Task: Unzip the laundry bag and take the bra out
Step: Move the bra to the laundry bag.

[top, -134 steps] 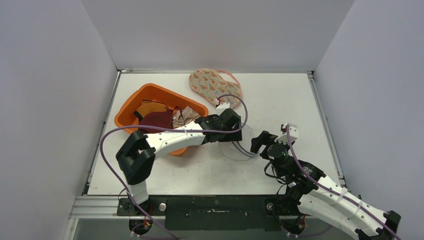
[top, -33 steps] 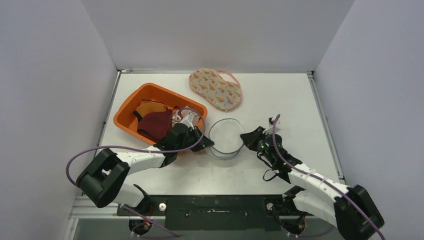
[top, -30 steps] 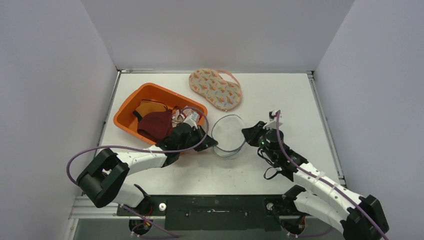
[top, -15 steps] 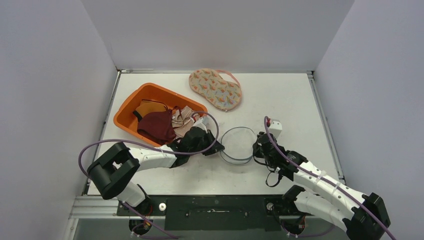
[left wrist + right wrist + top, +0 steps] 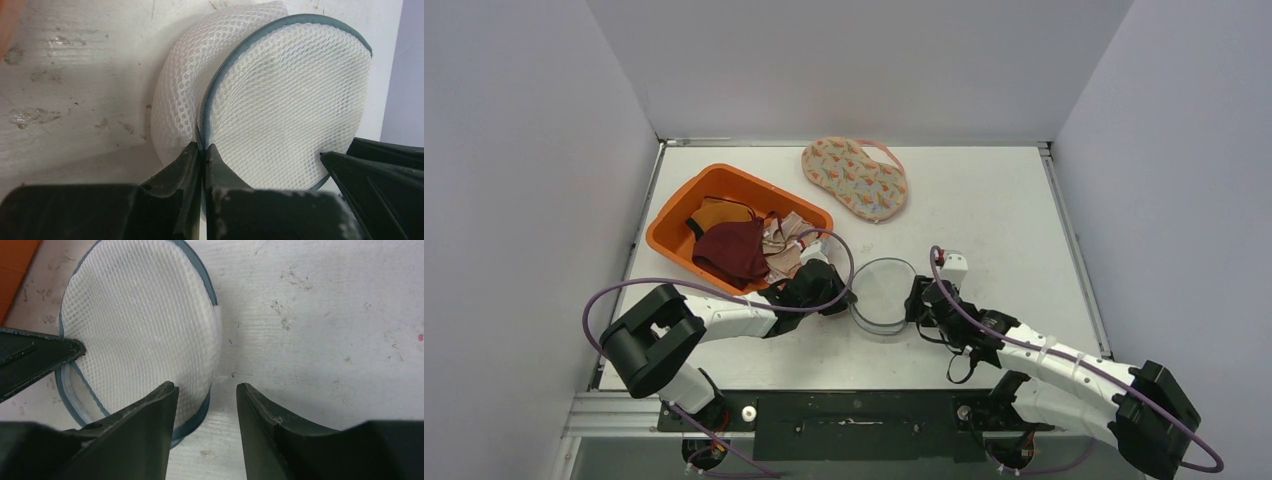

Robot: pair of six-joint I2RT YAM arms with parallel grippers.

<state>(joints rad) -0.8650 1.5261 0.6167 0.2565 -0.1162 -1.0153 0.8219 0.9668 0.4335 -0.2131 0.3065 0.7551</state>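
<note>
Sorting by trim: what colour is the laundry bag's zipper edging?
Grey-blue zipper edging on the white laundry bag; clearest in the left wrist view.

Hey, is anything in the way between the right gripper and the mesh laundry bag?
Nothing visible. The open right gripper sits right at the rim of the round white mesh laundry bag. The left gripper pinches the zip seam on the opposite side, clear of that approach.
</note>
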